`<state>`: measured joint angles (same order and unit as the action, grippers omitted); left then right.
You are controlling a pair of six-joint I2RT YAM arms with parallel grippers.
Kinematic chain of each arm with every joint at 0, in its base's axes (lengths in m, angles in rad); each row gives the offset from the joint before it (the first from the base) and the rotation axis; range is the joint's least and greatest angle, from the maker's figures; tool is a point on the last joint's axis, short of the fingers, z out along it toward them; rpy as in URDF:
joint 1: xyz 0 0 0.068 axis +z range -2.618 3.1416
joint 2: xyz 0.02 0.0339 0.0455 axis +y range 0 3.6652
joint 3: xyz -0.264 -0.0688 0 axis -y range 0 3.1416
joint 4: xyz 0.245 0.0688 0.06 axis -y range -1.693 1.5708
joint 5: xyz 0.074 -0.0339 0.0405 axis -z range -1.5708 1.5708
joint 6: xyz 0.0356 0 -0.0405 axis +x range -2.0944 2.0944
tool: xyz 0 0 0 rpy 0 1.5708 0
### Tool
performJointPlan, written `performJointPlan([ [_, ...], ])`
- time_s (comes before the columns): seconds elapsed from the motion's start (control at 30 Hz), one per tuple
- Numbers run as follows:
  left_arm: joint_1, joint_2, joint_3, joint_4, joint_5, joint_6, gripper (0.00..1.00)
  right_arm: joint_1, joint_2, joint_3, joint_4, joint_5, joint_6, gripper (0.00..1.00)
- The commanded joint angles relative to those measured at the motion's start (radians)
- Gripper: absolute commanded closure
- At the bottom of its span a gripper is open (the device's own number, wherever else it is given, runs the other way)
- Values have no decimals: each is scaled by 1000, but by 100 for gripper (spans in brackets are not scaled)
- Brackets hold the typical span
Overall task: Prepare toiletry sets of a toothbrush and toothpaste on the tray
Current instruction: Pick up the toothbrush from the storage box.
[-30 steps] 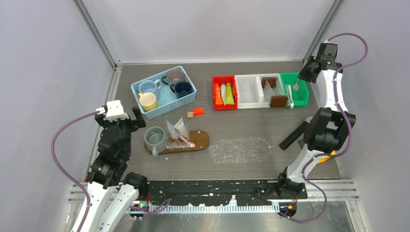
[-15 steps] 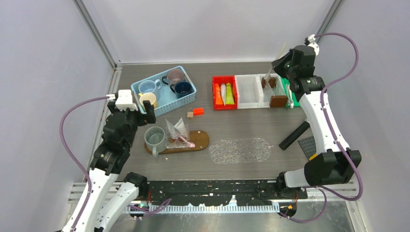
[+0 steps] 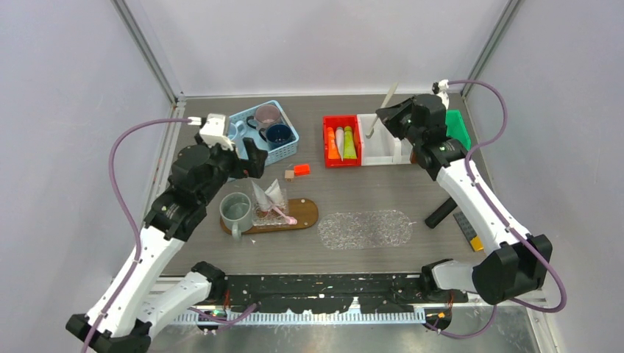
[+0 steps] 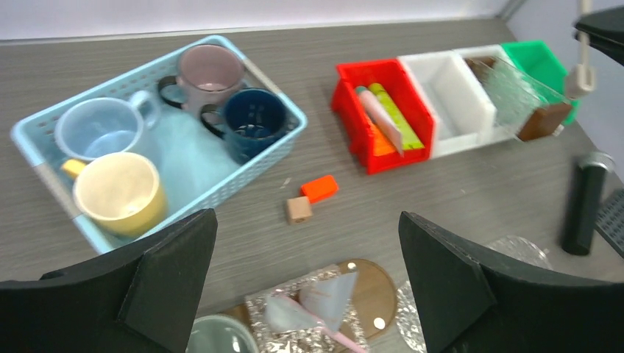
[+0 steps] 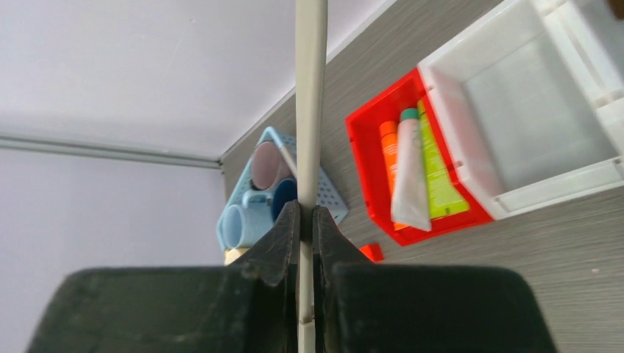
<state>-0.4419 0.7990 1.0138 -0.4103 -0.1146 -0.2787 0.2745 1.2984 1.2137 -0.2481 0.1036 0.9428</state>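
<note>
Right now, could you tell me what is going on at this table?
The right arm's fingers are shut on a pale toothbrush, holding it in the air over the bins. The left arm's fingers hang open near the blue basket of mugs, holding nothing. One grey-green mug stands on the wooden tray, with what looks like a pink toothbrush beside it. The toothpaste tubes lie in the red bin.

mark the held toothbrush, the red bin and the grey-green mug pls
toothbrush (image 5: pixel 310 110), right wrist view, on the bare shaft.
red bin (image 4: pixel 349 118), left wrist view, on its outer side wall.
grey-green mug (image 3: pixel 235 208), top external view, on its inside bottom.
</note>
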Motion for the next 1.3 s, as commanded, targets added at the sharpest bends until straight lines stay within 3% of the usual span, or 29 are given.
performJointPlan([
  [0.0, -128, 58, 83, 39, -39, 19, 2, 40, -71, -17, 109, 21, 115, 99],
  [0.3, -364, 225, 190, 162, -112, 58, 3, 123, -97, -56, 129, 13, 168, 99],
  [0.53, -478, 380, 286, 212, -168, 106, 7, 155, -121, -81, 122, 17, 167, 99],
  [0.87, -520, 589, 414, 235, -169, 127, 20, 182, -153, -112, 116, 19, 180, 99],
  [1.27, -540, 698, 444, 277, -191, 137, 34, 206, -169, -149, 125, 30, 197, 99],
])
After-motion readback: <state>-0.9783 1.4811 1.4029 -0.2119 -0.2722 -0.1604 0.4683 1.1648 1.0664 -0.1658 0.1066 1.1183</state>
